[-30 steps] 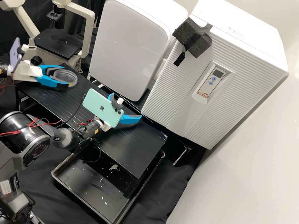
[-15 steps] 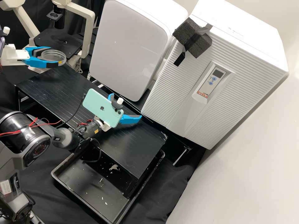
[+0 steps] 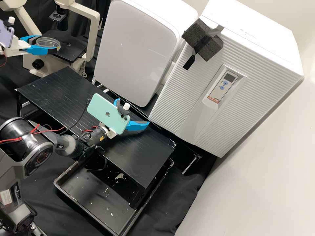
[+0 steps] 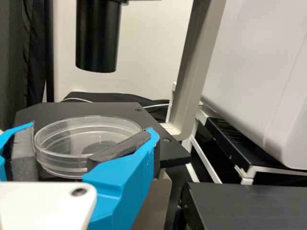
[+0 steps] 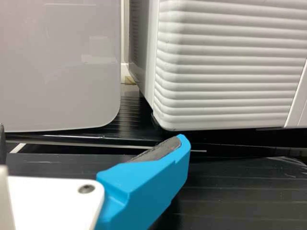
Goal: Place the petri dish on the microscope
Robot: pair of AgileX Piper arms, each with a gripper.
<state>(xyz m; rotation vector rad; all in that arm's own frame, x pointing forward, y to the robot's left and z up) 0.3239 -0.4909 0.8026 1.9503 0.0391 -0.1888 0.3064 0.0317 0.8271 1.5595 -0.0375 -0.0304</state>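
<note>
As the petri dish (image 4: 72, 136) is brought closer to the microscope stage (image 3: 73, 49), clamped between the left gripper's (image 3: 48, 43) dish-wide jaws (the right gripper (image 3: 133, 111) is spread, empty), lowering is probably needed soon.

Decent gap over the microscope's flat black rectangular stage (image 3: 74, 50), tbh: open air from its top up to the round black tube (image 4: 97, 40) hanging above, enough for a flat hand. That tube blocks anything taller. The thick cream metal upright (image 3: 93, 34) walls off one side of the stage, with the big white boxy appliance (image 3: 134, 49) past it. Easiest lane is the side across from that upright, though the left gripper (image 3: 47, 44) is in it.
</note>
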